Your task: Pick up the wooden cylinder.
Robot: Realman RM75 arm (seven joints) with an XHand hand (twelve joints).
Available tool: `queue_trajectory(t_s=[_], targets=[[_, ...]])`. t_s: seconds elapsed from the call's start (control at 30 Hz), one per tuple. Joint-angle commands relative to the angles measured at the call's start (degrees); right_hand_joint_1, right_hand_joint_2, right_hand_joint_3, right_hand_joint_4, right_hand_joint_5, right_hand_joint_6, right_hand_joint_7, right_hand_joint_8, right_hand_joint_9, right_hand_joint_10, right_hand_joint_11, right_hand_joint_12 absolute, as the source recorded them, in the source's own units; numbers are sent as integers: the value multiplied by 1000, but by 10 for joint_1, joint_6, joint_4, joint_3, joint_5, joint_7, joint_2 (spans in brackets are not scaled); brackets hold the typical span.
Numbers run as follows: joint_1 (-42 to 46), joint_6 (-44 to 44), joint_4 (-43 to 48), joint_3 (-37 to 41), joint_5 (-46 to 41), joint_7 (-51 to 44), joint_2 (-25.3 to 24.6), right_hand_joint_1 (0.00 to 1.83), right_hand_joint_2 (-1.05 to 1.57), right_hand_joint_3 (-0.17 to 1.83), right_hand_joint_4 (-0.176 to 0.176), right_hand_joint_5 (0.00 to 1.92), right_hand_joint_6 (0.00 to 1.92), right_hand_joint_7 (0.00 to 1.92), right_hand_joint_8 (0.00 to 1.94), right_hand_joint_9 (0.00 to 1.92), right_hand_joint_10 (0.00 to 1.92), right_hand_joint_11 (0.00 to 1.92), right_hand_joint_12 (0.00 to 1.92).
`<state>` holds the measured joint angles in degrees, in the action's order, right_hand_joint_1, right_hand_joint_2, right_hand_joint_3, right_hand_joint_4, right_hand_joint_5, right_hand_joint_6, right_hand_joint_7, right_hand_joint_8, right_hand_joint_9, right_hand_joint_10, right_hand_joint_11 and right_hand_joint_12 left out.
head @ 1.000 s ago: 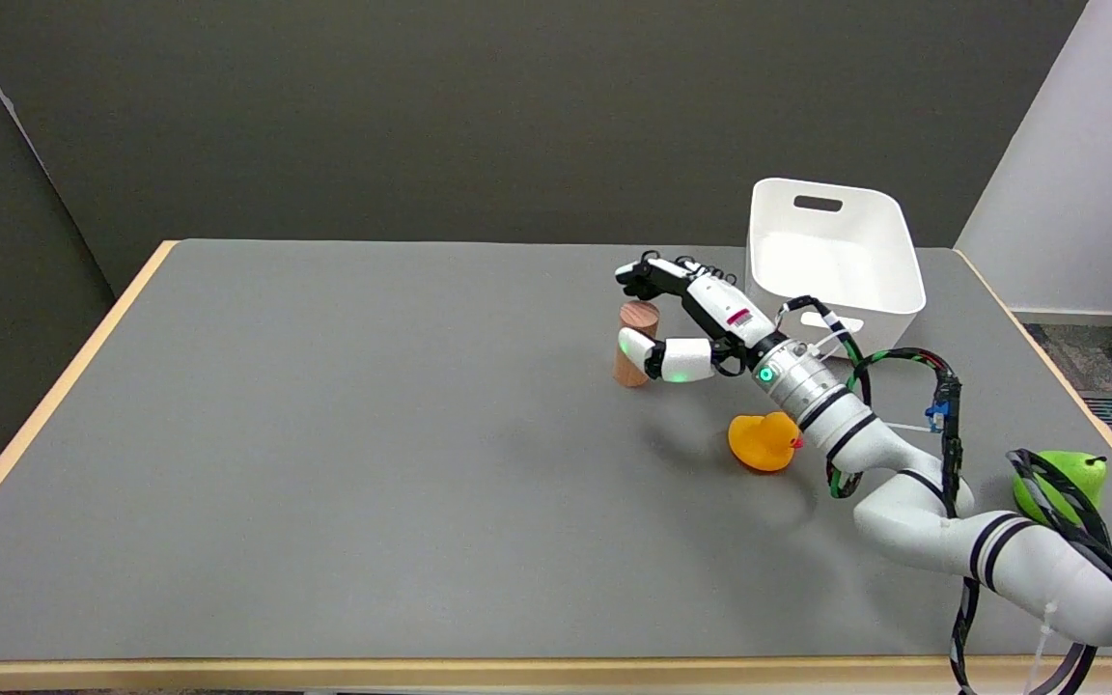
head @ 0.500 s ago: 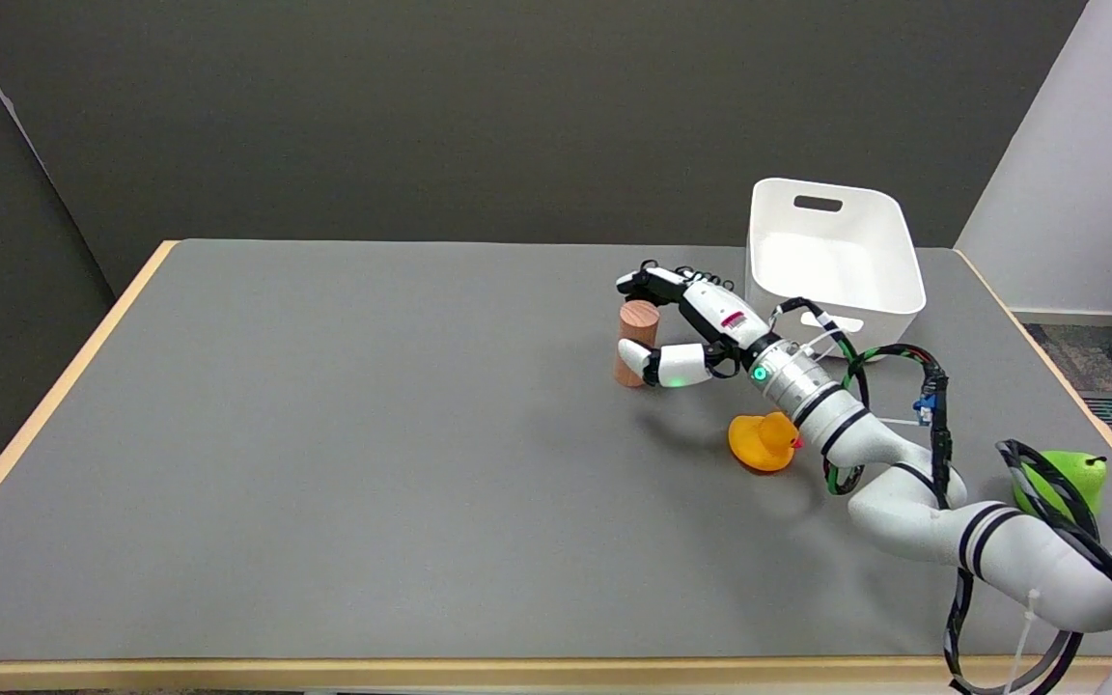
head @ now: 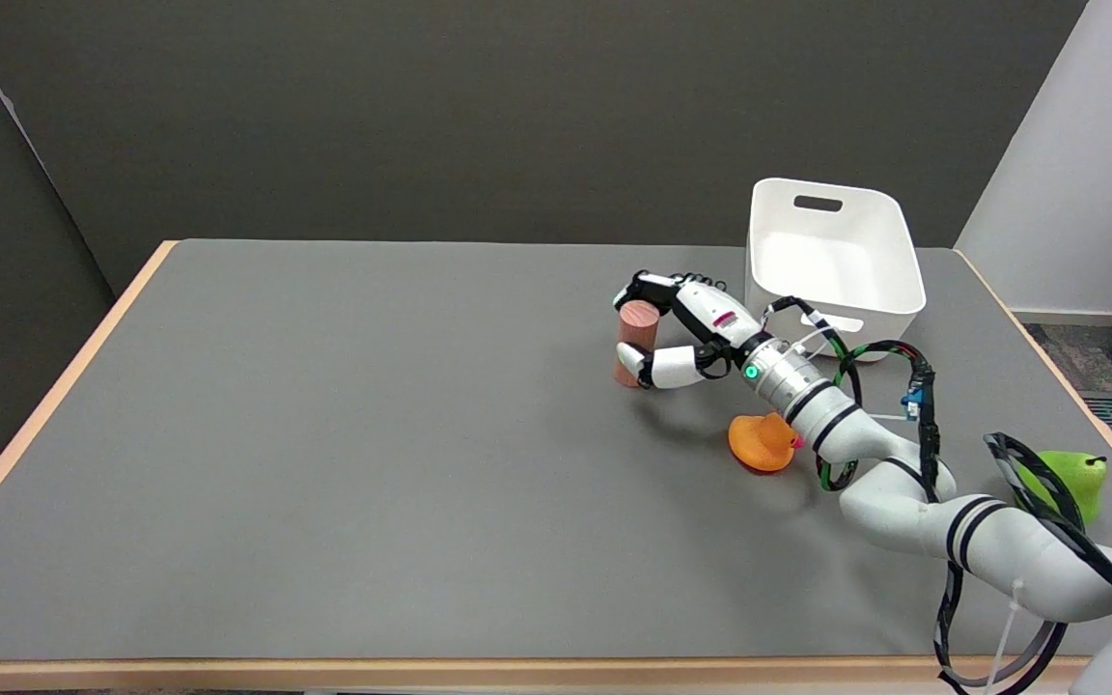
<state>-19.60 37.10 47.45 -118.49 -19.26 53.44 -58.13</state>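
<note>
Now: my hand (head: 686, 328) wraps wooden cylinder (head: 632, 340), thumb low, fingers behind far side | cylinder upright on bench (head: 324, 434) | lift not yet done

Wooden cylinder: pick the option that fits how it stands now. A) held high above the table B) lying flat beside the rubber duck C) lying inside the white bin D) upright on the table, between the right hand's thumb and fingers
D: the wooden cylinder stands upright on the grey table, with the right hand around it, thumb on its near side and fingers on its far side.
</note>
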Motion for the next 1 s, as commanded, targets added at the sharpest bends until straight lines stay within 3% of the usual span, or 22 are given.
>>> queue_trajectory(t_s=[0.03, 0.1, 0.2, 0.27, 0.33, 0.4, 0.47, 0.6, 0.7, 0.87, 1.0], targets=[[-13, 2, -17, -4, 29, -3, -9, 929, 1040, 489, 3, 669, 1474, 795, 1118, 708, 1310, 469, 1625], [-15, 2, -17, -4, 40, -3, -10, 945, 1064, 452, 31, 699, 1510, 833, 1149, 739, 1320, 497, 1661], [-17, 2, -17, -3, 55, -3, -11, 1164, 1026, 441, -84, 640, 1540, 907, 1248, 774, 1370, 507, 1747], [-18, 2, -15, -2, 60, -3, -11, 1199, 1004, 458, -118, 643, 1514, 937, 1253, 789, 1387, 499, 1807], [-18, 2, -14, -3, 60, -3, -11, 1198, 1076, 325, -131, 621, 1492, 921, 1281, 798, 1316, 528, 1791], [-18, 3, -12, -3, 60, -4, -11, 1203, 992, 489, -135, 636, 1508, 939, 1289, 800, 1391, 484, 1858], [-18, 8, -11, -3, 60, -4, -11, 1205, 973, 529, -138, 637, 1514, 940, 1303, 808, 1410, 499, 1884], [-18, 25, 0, 6, 61, -4, -10, 1203, 969, 539, -135, 638, 1516, 939, 1309, 815, 1415, 491, 1905], [-17, 32, 19, 22, 75, -6, -4, 1190, 1106, 277, -123, 614, 1489, 907, 1302, 832, 1328, 515, 1830], [-8, 29, 94, 98, 120, -44, 12, 1191, 1090, 304, -120, 623, 1483, 912, 1300, 837, 1335, 546, 1844], [-12, 25, 119, 136, 125, -65, 25, 1207, 981, 483, -127, 666, 1464, 958, 1262, 840, 1412, 511, 1913]])
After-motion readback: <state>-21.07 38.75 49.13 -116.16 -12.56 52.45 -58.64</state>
